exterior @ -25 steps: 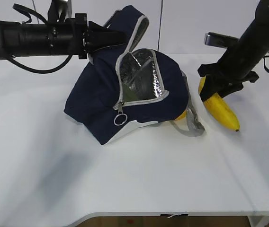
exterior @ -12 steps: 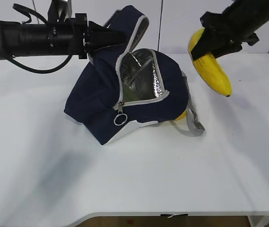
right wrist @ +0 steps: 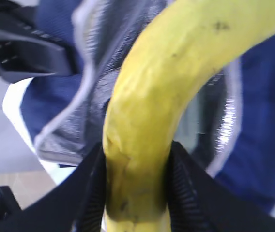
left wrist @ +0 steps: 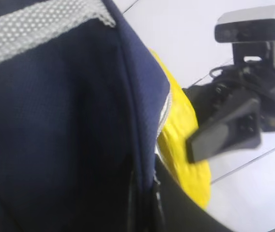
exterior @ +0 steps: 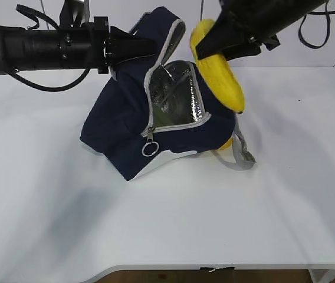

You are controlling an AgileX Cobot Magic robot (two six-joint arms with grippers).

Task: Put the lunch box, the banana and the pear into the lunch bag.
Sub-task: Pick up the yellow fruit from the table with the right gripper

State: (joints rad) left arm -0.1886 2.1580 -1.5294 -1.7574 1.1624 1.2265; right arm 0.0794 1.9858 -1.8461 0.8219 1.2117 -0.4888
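While our left gripper point(exterior: 133, 48) pinches the navy fabric lunch bag point(exterior: 155, 112) by its top edge, foil-lined mouth gaping, our right gripper point(right wrist: 135, 193) is clamped on the curved, speckled banana point(exterior: 217, 73). Banana hangs just above the bag's opening, w/ bare white table point(exterior: 155, 218) all around.

One banana point(exterior: 217, 68), one lunch bag point(exterior: 126, 127), one white surface point(exterior: 155, 218). Two robot arms, one per side. A yellow item point(exterior: 226, 143) peeks behind the bag.

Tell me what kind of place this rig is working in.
Likely a lab or test bench, not a kitchen: a bare white table, plain white panelled wall behind, and only the lunch bag, banana and another yellow item set out.
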